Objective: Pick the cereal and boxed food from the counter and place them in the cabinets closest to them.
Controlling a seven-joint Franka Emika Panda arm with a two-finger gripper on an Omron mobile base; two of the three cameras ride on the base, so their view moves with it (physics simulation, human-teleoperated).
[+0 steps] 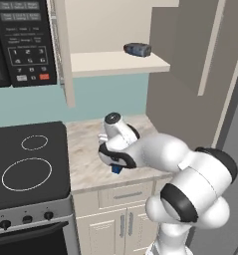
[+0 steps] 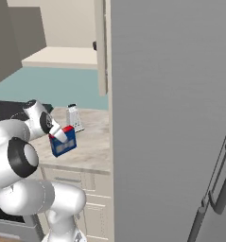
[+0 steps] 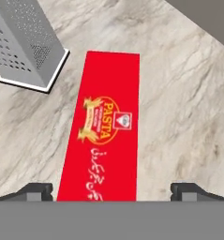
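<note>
Boxed food (image 2: 63,141), dark blue on its sides with a red top face printed "PASTA", stood on the beige marbled worktop (image 2: 93,142), just beside the silver grater (image 2: 74,116) on the side nearer the robot. In the hand view the red top (image 3: 104,150) ran lengthways up from between the two dark fingertips (image 3: 36,191), which stood wide apart, one on each side of the box and clear of its edges; the pincer (image 3: 111,192) was open and held nothing. The grater's foot (image 3: 31,56) sat off one far corner of the box, apart from it. The white arm (image 1: 155,154) reached forward from the base and bent sharply down at the wrist, so the hand (image 1: 115,144) slanted forward and down over the box, hiding most of it in the left base view. Above the grater, a cream wall cabinet (image 1: 118,62) stood open with a dark rounded canister (image 1: 137,49) on its shelf.
</note>
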